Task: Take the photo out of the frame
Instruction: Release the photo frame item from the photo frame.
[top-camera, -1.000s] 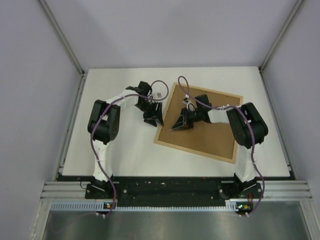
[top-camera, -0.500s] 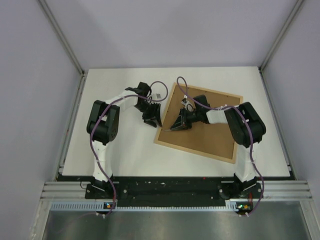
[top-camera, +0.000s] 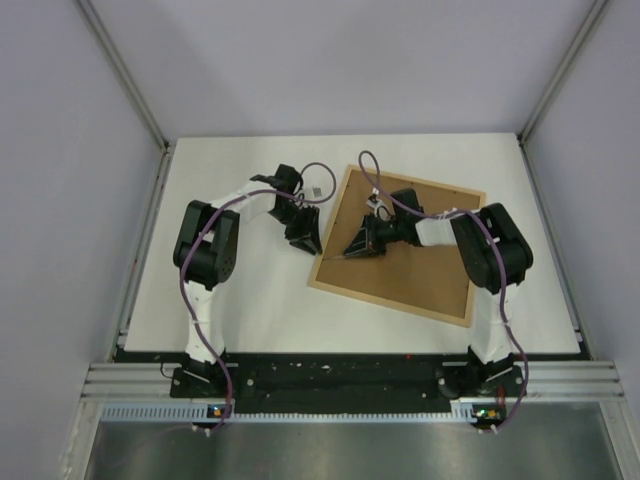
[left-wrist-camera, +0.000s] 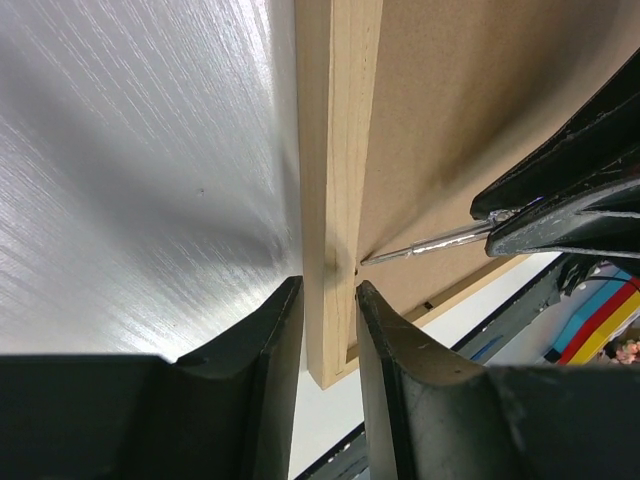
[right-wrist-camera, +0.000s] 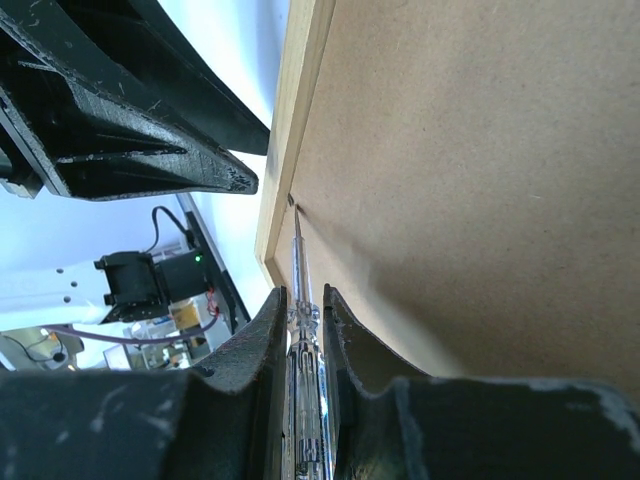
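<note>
1. On the right half of the flat white table (top-camera: 240, 300), the large rectangular light-wood picture frame (top-camera: 400, 305) lies back-side up. It is turned at an angle, so one corner points toward the far side.
2. Across its back sits a plain brown backing board (top-camera: 420, 275), enclosed by the thin tan rails on all four sides. The photo cannot be seen in any view.
3. At the frame's left rail, the left gripper (left-wrist-camera: 328, 295) reaches in from the left. Its two black fingers (left-wrist-camera: 265, 370) hover just above the wooden rail, neither one on the board side.
4. From the left wrist view the jaws stand narrowly apart, with the rail visible through the gap. The pads are not pressing on the rail's faces.
5. Over the left part of the board, the right gripper (right-wrist-camera: 300, 300) points toward the left rail, just beside the left gripper.
6. Its jaws are nearly together, clamped on the clear handle of a slim screwdriver with a bright metal shaft (right-wrist-camera: 297, 250).
7. The shaft runs low over the board, and its tip sits at the seam where the brown board meets the inner edge of the left rail.
8. Both wrist views show the tip just beside the left gripper's fingers. A small dark spot at the tip is too small to identify.
</note>
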